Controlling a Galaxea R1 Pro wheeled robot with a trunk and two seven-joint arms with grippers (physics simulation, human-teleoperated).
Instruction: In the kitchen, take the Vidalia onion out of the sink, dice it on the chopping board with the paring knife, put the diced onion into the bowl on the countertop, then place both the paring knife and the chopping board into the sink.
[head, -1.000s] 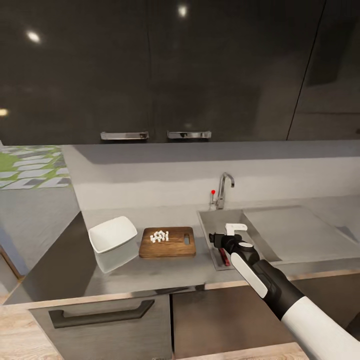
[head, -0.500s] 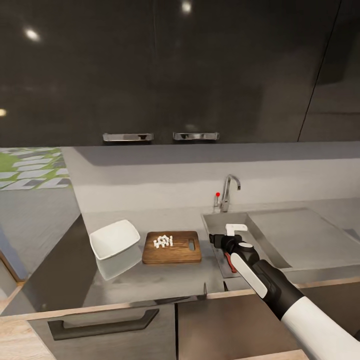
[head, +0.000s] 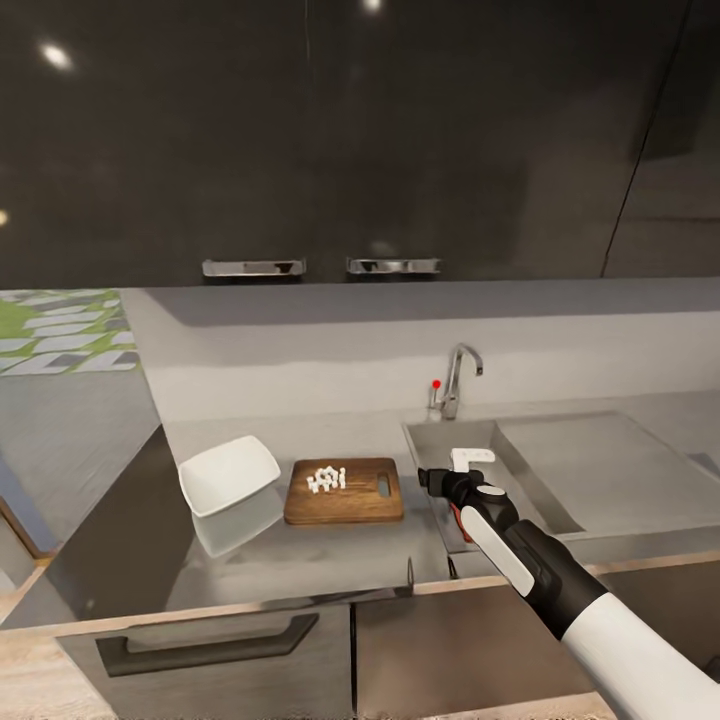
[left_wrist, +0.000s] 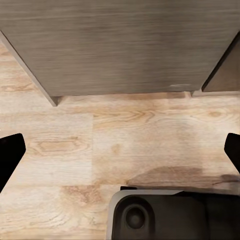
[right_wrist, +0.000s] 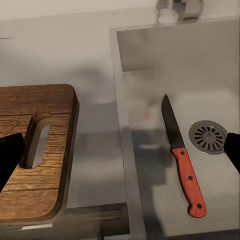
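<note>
The diced onion (head: 326, 479), a cluster of tiny white cubes, lies on the dark-brown chopping board (head: 344, 491) (right_wrist: 35, 150). The whole Vidalia onion is out of view. Left of the board, the white bowl (head: 228, 474) sits on the grey countertop (head: 300, 560). The paring knife (right_wrist: 182, 160) with its red handle lies flat on the floor of the sink (right_wrist: 210, 90) (head: 440, 440), beside the drain. My right gripper (head: 436, 480) (right_wrist: 120, 155) hangs open over the sink's left rim, between board and knife, holding nothing. My left gripper (left_wrist: 120, 155) is open above the wooden floor.
A chrome tap (head: 455, 380) with a red knob stands behind the basin, and the drainboard (head: 600, 470) stretches to the right. Dark wall cabinets (head: 350, 140) hang above. Below the worktop are cabinet fronts with a long dark handle (head: 210, 645).
The whole picture has shifted slightly, so the camera moved. My right arm holds the same pose over the sink edge. Board, bowl, cubes and knife have stayed put.
</note>
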